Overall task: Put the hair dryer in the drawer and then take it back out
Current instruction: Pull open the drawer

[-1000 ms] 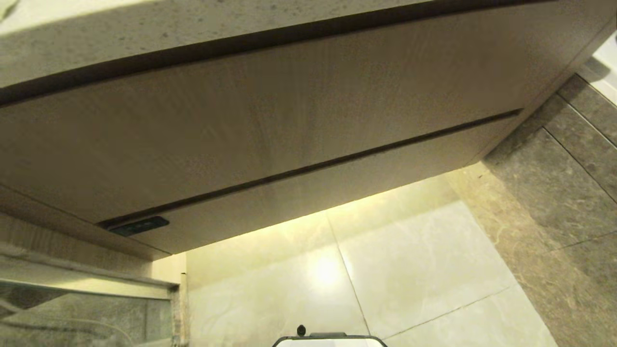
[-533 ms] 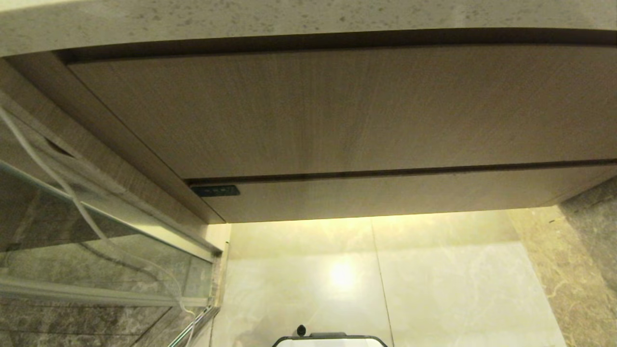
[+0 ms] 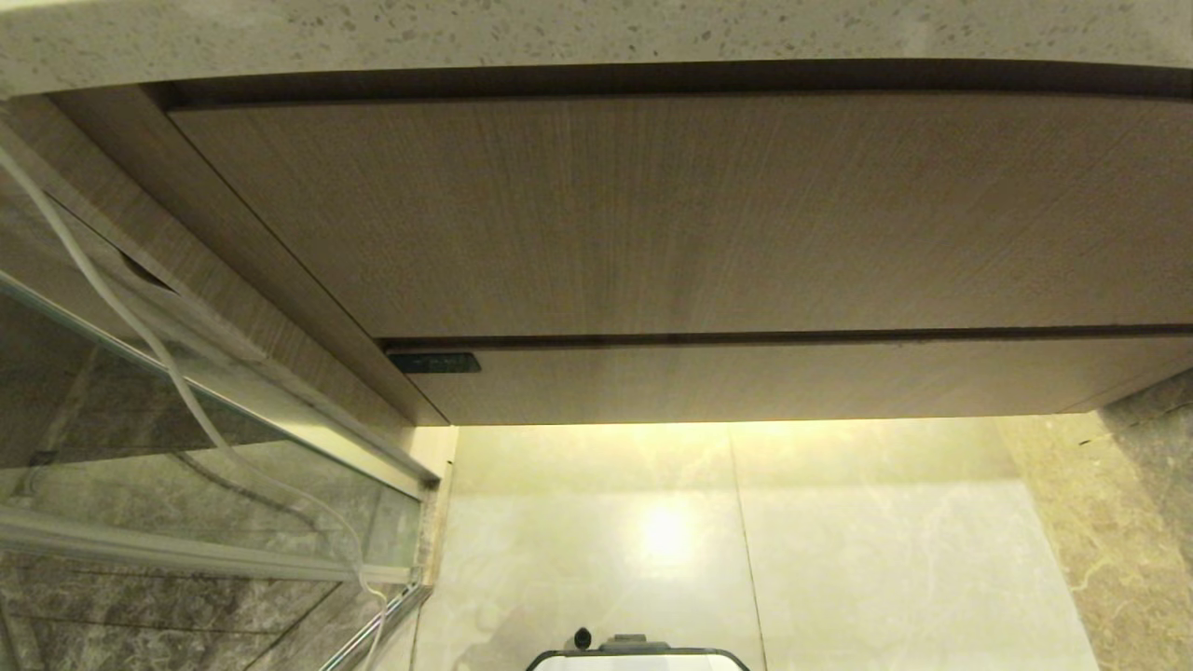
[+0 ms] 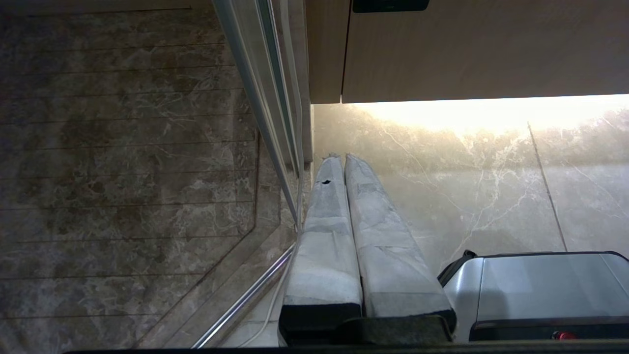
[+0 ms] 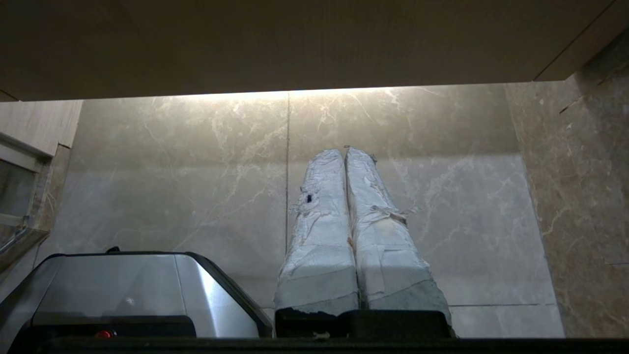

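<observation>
The drawer [image 3: 764, 377] is the low light-brown wood strip at the foot of the vanity, and it is shut flush; the left wrist view also shows its front [image 4: 481, 54]. The hair dryer is out of view. My left gripper [image 4: 342, 156] is shut and empty, hanging over the pale marble floor beside a glass door frame. The right gripper [image 5: 344, 149] is likewise shut on nothing, over the floor below the cabinet. Neither arm shows in the head view.
Above the drawer are a taller wood panel [image 3: 652, 214] and a speckled stone countertop [image 3: 559, 37]. A glass door [image 3: 186, 494] with a thin white cable [image 3: 140, 326] stands at the left. Brown marble wall [image 3: 1146, 503] closes the right. My base [image 3: 634, 658] is at the bottom.
The whole head picture has swung, so the camera turned: the cabinet, slanted a second ago, now faces me square, and more of the glass door has come into view at the left.
</observation>
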Tool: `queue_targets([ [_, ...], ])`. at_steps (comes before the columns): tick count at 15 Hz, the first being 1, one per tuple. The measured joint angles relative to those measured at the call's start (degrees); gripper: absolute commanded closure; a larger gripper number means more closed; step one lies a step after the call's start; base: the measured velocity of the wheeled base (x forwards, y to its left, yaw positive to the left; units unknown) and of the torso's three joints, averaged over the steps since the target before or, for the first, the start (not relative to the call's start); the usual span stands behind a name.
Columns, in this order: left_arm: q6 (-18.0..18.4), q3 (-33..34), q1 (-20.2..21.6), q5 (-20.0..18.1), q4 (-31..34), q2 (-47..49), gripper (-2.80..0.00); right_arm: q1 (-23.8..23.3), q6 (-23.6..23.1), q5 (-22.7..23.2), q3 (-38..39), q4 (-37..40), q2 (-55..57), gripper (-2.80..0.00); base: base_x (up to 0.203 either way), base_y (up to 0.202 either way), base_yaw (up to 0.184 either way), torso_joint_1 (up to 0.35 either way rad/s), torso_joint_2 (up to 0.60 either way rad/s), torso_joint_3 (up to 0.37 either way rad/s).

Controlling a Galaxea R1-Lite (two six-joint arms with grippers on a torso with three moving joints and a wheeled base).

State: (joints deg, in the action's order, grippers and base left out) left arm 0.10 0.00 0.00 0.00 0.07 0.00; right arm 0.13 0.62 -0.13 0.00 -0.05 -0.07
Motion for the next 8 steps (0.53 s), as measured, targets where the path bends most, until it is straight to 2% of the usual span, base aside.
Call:
queue_targets([
  [4, -0.01, 0.0, 0.0, 0.0, 0.0, 0.0, 0.0, 0.05, 0.09, 0.96, -2.44, 0.96, 0.02, 0.0, 0.0, 0.0, 0.0, 0.0, 0.0, 0.0],
  [6, -0.01, 0.0, 0.0, 0.0, 0.02, 0.0, 0.0, 0.05, -0.09, 2.69, -10.4, 5.91, 0.81, 0.0, 0.0, 0.0, 0.0, 0.0, 0.0, 0.0],
  [8, -0.01, 0.0, 0.0, 0.0, 0.02, 0.0, 0.0, 0.07, -0.96, 4.21, -20.88, 15.03, 3.52, 0.0, 0.0, 0.0, 0.0, 0.0, 0.0, 0.0],
])
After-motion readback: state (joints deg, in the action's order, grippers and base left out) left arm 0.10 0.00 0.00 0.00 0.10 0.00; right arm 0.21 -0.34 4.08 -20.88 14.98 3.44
